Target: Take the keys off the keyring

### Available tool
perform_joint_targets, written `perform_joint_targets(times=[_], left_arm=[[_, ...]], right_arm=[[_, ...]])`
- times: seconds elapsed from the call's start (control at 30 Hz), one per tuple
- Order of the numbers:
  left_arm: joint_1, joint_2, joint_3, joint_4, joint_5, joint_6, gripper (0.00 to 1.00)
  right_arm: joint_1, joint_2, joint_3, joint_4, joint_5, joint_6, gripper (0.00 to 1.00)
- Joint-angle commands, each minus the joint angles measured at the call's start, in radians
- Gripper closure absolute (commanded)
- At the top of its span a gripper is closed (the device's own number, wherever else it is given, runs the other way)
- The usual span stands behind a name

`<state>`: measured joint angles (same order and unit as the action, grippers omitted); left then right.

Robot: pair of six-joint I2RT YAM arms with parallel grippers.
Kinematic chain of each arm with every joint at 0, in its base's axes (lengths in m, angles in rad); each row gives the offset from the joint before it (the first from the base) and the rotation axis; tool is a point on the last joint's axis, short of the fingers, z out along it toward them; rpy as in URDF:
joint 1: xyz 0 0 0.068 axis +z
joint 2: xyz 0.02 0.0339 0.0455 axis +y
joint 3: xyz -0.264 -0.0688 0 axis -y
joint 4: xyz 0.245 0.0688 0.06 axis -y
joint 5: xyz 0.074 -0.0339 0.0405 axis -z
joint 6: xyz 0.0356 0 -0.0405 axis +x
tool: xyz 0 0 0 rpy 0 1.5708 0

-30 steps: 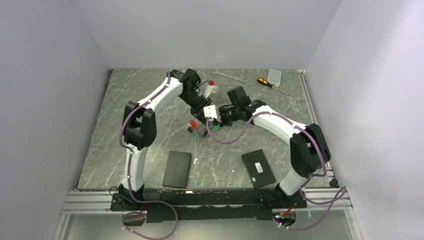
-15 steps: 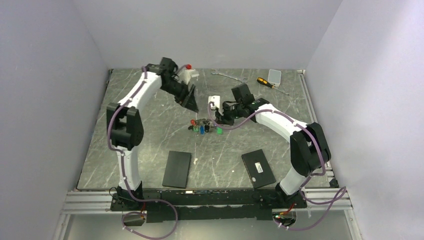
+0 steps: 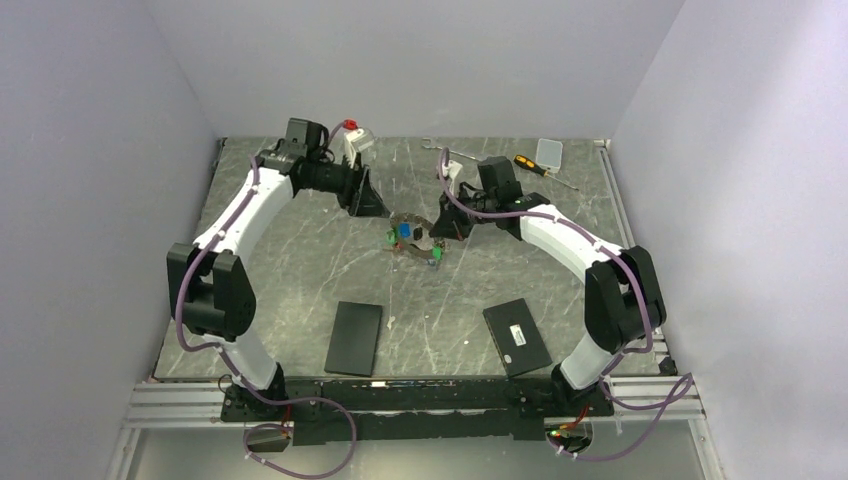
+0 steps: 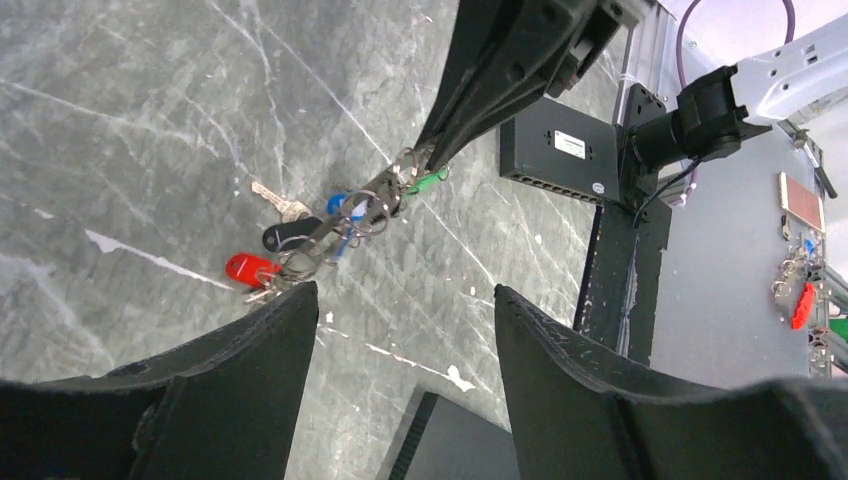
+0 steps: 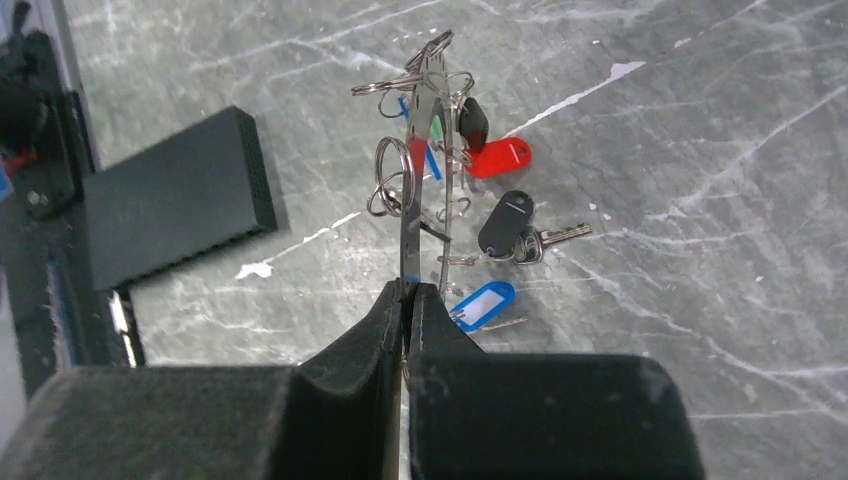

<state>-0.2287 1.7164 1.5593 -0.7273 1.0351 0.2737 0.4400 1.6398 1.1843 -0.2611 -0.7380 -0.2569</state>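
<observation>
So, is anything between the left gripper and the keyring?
Nothing. In the left wrist view, only bare table shows between the open left gripper and the keyring, which the right gripper pinches.

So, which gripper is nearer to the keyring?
Right. The right gripper is shut on the rim of the keyring. The left gripper hangs open to the left of it, apart and touching nothing.
</observation>
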Motion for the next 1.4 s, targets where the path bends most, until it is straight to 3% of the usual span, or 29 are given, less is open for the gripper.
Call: perform_joint_targets(times=[0.0,0.23,0.8,1.1,1.37], left_arm=[[-0.051,-0.028,-0.052,0.11,0.033,-0.028,0.32],[-0.155,0.007,-0.077,0.155,-0.028,-0.017,0.35],[-0.156,0.048,-0.19,0.411,-0.026,-0.027,0.35],[-0.156,0.064,-0.256,0.589,-0.103,-0.134,0.36],[-0.159,0.076,-0.318,0.786,-0.078,-0.228,0.4]], right_arm=[[-0.015,-0.05,0.026,0.129,-0.028,0.221,1.0],[-0.015,-0.06,-0.005,0.173,-0.038,0.3,1.0],[-0.015,-0.082,-0.053,0.257,-0.12,0.416,1.0],[-0.014,-0.076,-0.073,0.319,-0.115,0.478,1.0],[-0.011,-0.063,-0.084,0.36,-0.099,0.53,1.0]])
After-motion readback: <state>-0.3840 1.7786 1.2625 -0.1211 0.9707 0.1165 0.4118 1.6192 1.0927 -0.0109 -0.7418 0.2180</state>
